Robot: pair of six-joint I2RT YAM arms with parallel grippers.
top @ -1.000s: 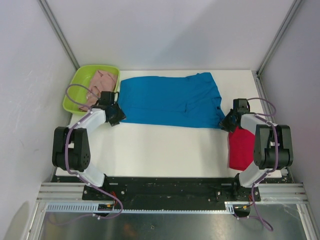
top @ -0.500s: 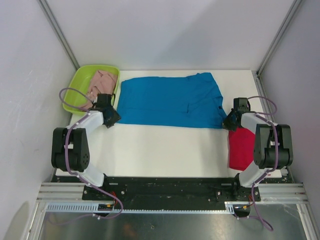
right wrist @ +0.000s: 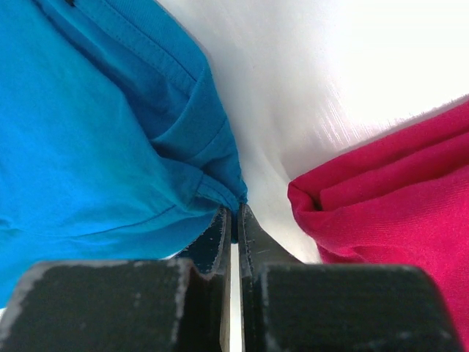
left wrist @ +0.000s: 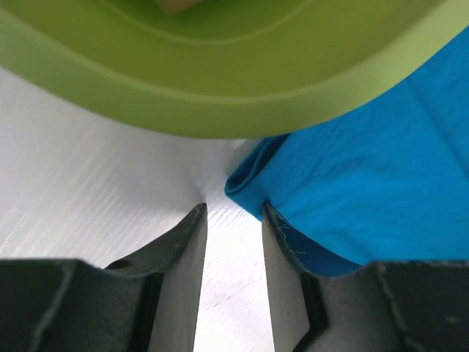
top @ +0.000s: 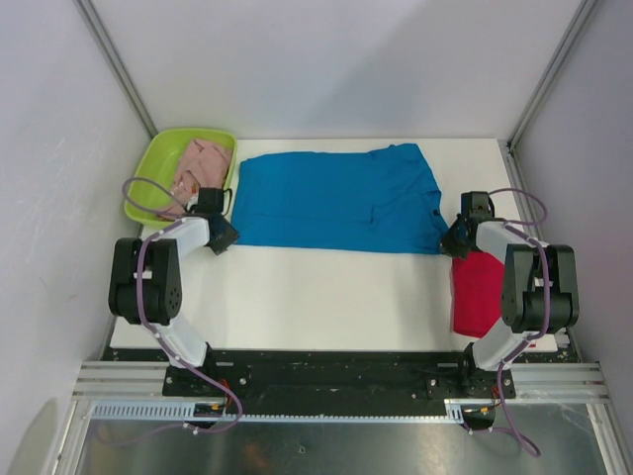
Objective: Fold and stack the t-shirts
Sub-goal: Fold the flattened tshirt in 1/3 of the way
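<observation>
At the table's (top: 326,287) right edge, we lose part of the red t-shirt (top: 477,292) under the right arm (top: 534,287); the blue t-shirt (top: 336,198) lies flat across the far half, long axis left to right; the right gripper (right wrist: 234,213) pinches its near-right corner; the left gripper (left wrist: 233,213), half-open and empty, sits at its near-left corner.

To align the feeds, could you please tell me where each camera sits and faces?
Top external: above, behind the arms, looking down at the table; both show.
Left wrist: on the left arm, facing the rim of the lime-green tray; open fingers show.
Right wrist: on the right arm, facing the red t-shirt; shut fingers show.
All share the blue t-shirt.
</observation>
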